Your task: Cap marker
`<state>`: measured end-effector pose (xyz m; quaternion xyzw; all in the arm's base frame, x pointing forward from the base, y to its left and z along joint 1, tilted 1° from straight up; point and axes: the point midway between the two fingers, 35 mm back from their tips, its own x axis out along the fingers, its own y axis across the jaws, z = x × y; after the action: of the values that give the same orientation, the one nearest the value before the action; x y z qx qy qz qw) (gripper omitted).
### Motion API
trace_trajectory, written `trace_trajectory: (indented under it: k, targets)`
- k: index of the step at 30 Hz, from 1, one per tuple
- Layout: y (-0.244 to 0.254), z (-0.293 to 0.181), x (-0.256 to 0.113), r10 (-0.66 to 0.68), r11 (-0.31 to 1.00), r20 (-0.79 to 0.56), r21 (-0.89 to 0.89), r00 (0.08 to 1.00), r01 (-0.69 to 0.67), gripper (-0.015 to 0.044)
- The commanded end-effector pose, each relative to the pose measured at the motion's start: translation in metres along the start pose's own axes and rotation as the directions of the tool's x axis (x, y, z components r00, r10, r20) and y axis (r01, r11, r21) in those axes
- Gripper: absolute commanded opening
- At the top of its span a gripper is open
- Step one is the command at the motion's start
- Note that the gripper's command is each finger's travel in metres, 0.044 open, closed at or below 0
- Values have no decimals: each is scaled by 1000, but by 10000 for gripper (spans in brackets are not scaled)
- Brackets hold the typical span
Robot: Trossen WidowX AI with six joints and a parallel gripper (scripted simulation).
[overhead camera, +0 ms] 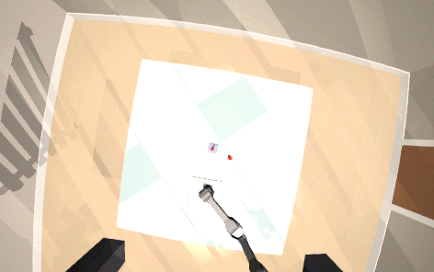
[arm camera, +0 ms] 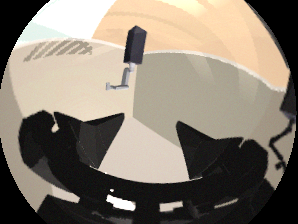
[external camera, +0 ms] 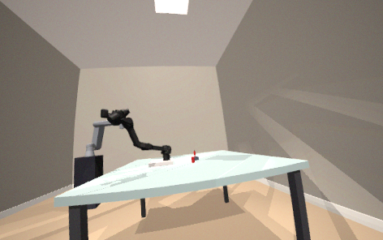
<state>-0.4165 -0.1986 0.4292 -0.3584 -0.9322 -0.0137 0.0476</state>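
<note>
Hand (external camera: 116,116) (arm camera: 150,120): one, black, parallel-jawed, released, its two fingers standing wide apart with nothing between them.

Top view. Arm (overhead camera: 220,210) (external camera: 135,137): one, grey to black, stretched between the bench and the lower border of the view. One end passes over the bench's edge and is cut off by that border; where the fingers are cannot be made out from above. Holder block (overhead camera: 215,151) (external camera: 196,158): one, small, bluish, lying beyond the arm's other end, on the side opposite the outstretched arm. Marker (overhead camera: 212,148) (external camera: 194,153): one, red-tipped, upright in the block, uncapped. Cap (overhead camera: 230,157) (external camera: 193,160): one, red, loose on the bench, near the block but apart from it.

Exterior view. Arm in profile: shoulder low over a dark pedestal, first link rising steeply, the next running nearly level, the forearm sloping down to the lowered wrist. Hand held low, just above the bench top and a short way left of marker and cap; its finger direction is too small to read. Cap standing on the bench, in front of the block; red tip of the marker showing above and behind it.

Wrist view. Fingers: two, black, angular, one to each side, with an open gap between. Beyond them, a dark pedestal (arm camera: 135,46) bearing a slender grey jointed stand (arm camera: 125,78), with walls and tan floor (arm camera: 175,30) around.
</note>
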Motion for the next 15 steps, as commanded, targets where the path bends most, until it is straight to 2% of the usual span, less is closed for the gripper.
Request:
trace_trajectory:
  k: [1,6,10,15]
  targets:
    - [1,-1,1,0,1000,-3,3,1000,0,374]
    - [33,-36,22,24,996,-81,86,996,-17,243]
    - [76,-72,38,82,983,-144,173,986,-56,240]
    - [124,-118,53,148,964,-286,256,947,-73,240]
